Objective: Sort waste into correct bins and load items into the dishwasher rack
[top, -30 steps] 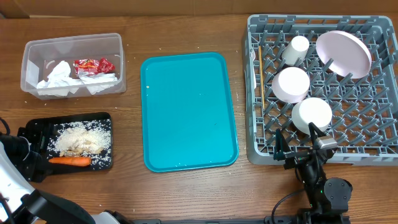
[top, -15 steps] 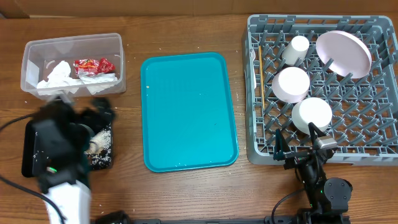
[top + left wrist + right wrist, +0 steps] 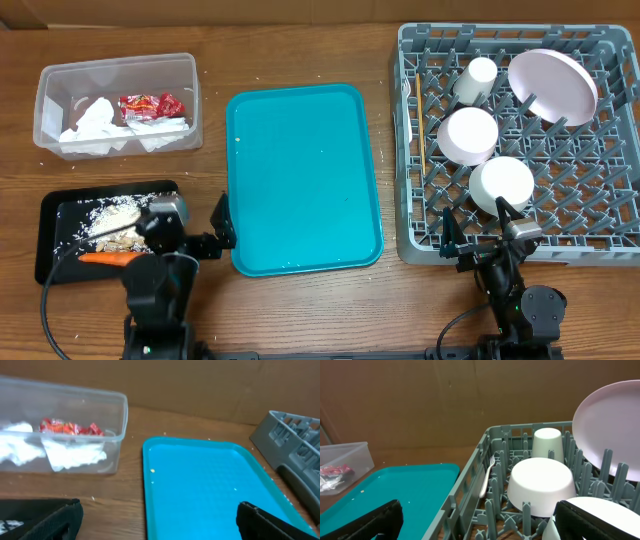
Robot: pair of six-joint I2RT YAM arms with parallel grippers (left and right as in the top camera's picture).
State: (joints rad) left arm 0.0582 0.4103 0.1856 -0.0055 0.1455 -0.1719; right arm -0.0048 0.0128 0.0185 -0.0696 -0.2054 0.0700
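Grey pegged plastic dishwasher rack (image 3: 590,215) ahead of wide, empty right claw (image 3: 477,505), small white bowls (image 3: 468,135) upended to drain; crumpled white napkins (image 3: 95,120) binned in clear plastic tub (image 3: 115,63) beyond wide, empty left claw (image 3: 157,509).

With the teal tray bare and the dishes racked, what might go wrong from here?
1. The open left gripper hangs at the black tray edge; a careless swing might clip it and scatter the carrot and food scraps.
2. The plate leans tilted on the dishwasher rack pegs; a bump from the right gripper, close to the rack's front, might topple it.
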